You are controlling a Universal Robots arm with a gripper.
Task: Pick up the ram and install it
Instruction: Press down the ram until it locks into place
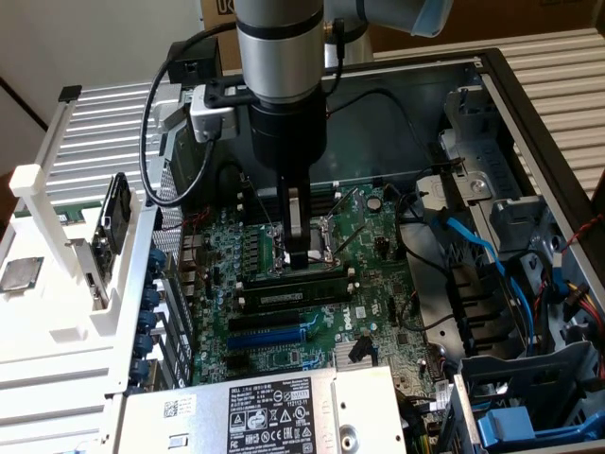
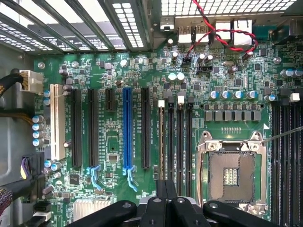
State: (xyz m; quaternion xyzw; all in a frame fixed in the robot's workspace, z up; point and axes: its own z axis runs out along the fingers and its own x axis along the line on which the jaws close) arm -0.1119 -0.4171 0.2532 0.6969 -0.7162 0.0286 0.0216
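The ram (image 1: pixel 284 295) is a long dark stick with a small white label, standing on edge in one of the black memory slots (image 2: pixel 180 142) of the green motherboard (image 1: pixel 378 284). In the wrist view the ram (image 2: pixel 161 142) appears edge-on as a thin strip in the slot nearest the blue expansion slot (image 2: pixel 127 127). My gripper (image 1: pixel 302 257) points straight down just above the middle of the ram, its black fingers pressed together. At the wrist view's edge the gripper (image 2: pixel 166 191) is shut with nothing between its fingers. Whether the tips touch the ram I cannot tell.
An open CPU socket (image 2: pixel 232 170) lies beside the memory slots. The power supply (image 1: pixel 255 411) borders the board in front. Blue cables (image 1: pixel 473 246) and a drive cage (image 1: pixel 529 397) fill the exterior view's right. Red-black twisted wires (image 2: pixel 222 35) cross the rear ports.
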